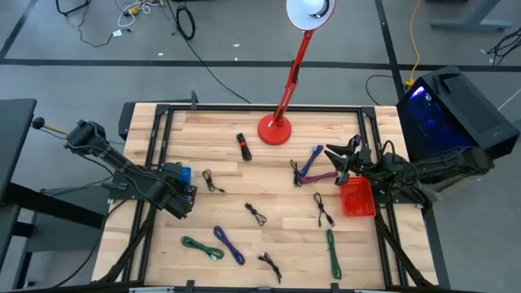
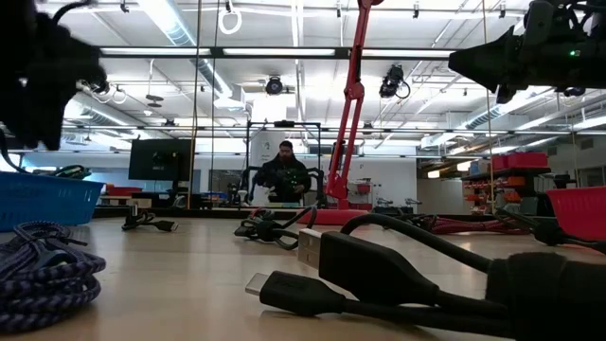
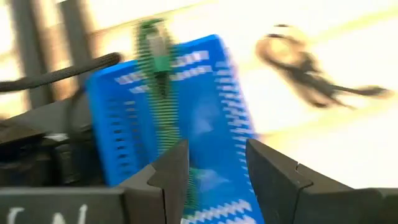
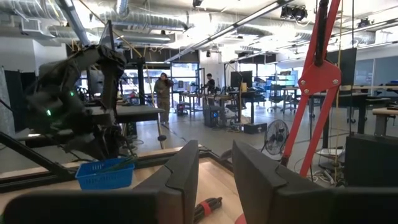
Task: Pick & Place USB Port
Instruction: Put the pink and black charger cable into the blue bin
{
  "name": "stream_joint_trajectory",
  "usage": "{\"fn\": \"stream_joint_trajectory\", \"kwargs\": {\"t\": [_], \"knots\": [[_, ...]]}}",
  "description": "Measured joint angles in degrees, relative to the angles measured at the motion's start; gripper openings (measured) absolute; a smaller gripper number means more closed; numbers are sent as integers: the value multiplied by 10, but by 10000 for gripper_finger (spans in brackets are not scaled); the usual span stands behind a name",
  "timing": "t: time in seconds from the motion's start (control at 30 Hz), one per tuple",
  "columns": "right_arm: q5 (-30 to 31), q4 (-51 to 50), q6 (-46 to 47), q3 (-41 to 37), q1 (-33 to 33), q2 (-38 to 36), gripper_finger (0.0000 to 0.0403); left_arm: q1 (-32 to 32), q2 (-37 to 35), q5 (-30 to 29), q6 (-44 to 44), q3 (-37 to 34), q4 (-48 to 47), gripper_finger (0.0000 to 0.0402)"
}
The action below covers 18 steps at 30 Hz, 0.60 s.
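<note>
My left gripper (image 1: 182, 198) (image 3: 217, 158) is open at the table's left side, right over the blue basket (image 1: 184, 174) (image 3: 205, 118). A green braided cable (image 3: 158, 81) lies over the basket's rim and wall, and its lower stretch runs down beside one finger (image 3: 171, 174). My right gripper (image 1: 332, 155) (image 4: 216, 158) is open, empty and raised above the table's right side, next to the red basket (image 1: 356, 198). A purple and blue cable bundle (image 1: 313, 168) rests on the wood just left of it. My left gripper stands open over the blue basket. The green cable (image 3: 185, 186) passes close by one finger; I cannot tell whether it touches.
Several coiled cables lie on the table: black-red (image 1: 242, 146), black (image 1: 213, 181), black, black (image 1: 256, 214), black (image 1: 323, 208), green (image 1: 332, 251), green (image 1: 202, 247), blue (image 1: 229, 244). A red lamp's base (image 1: 275, 129) stands at the far edge. People stand in the room beyond (image 2: 284, 175).
</note>
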Motion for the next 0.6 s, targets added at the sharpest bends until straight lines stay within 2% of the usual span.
{"fn": "stream_joint_trajectory", "kwargs": {"t": [0.17, 0.27, 0.37, 0.47, 0.6], "knots": [[0, 0, 0, 0, 0, 0, 102, 0, -3, -13, 156, 43, 150, 165], [0, -1, 0, 0, 0, 0, 102, 0, -3, -3, 266, 44, 295, 165], [0, -1, 0, 0, 0, 0, 102, 0, 9, 21, 358, 43, 398, 165], [0, -1, 11, 0, 0, 0, 102, -4, 31, 55, 408, 43, 437, 165], [0, -1, 11, 0, 0, 0, 102, -4, 77, 97, 405, 42, 444, 165]]}}
